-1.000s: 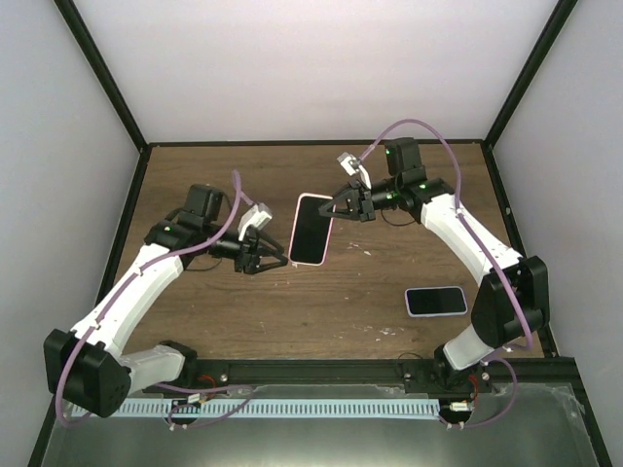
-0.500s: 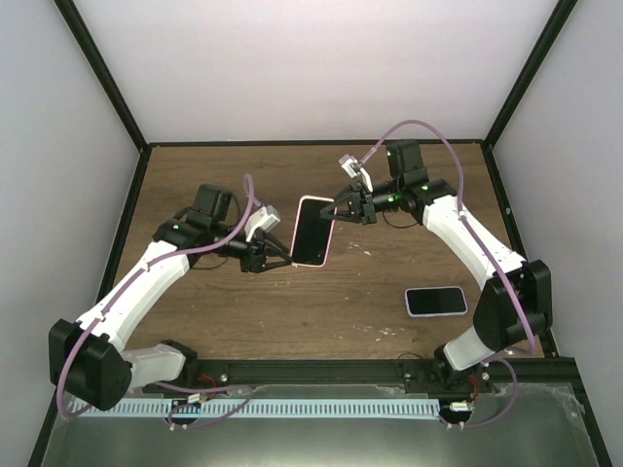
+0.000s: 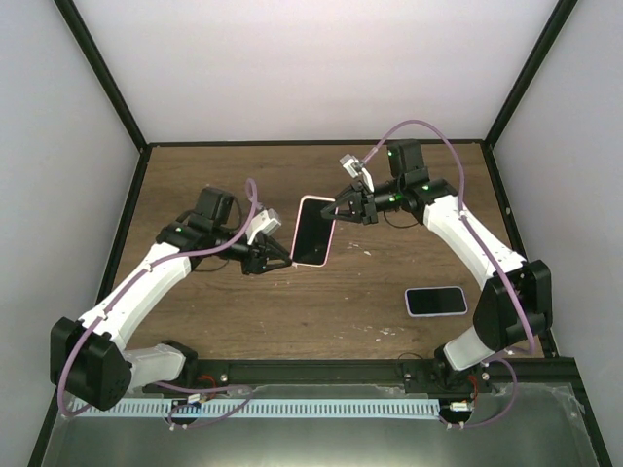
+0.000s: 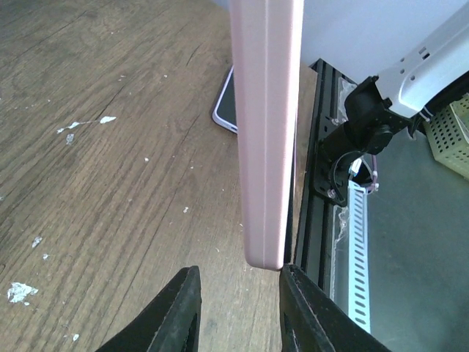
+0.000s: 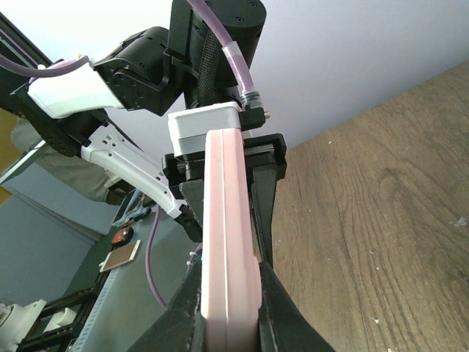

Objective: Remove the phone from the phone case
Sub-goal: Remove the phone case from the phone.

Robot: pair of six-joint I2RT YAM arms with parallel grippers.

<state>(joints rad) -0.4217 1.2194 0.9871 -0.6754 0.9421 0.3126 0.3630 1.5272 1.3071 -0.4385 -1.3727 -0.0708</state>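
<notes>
Pink phone case is lifted off the tabletop, over the middle and slightly toward the far edge. Phone sits inside it, dark screen up toward the top camera, pink rim showing all around. Phone not out of the case.

Right gripper is clamped on the far-right corner of the phone case. In the right wrist view the case runs edge-on between the two fingers, both pressed against its sides. Narrow grip, holding the case.

Left gripper is at the near-left end of the case. In the left wrist view the case stands edge-on, with its lower end just above the gap between the fingers. One finger is just beside the case corner; cannot tell if it touches. The other finger is apart from the case, with a visible gap. Jaws part open, not gripping.

Second phone has a lilac edge and dark screen. It lies flat on the tabletop near the right edge, toward the near edge, well apart from both grippers. It is partly hidden behind the case in the left wrist view.

Tabletop is brown wood grain with small white flecks.
</notes>
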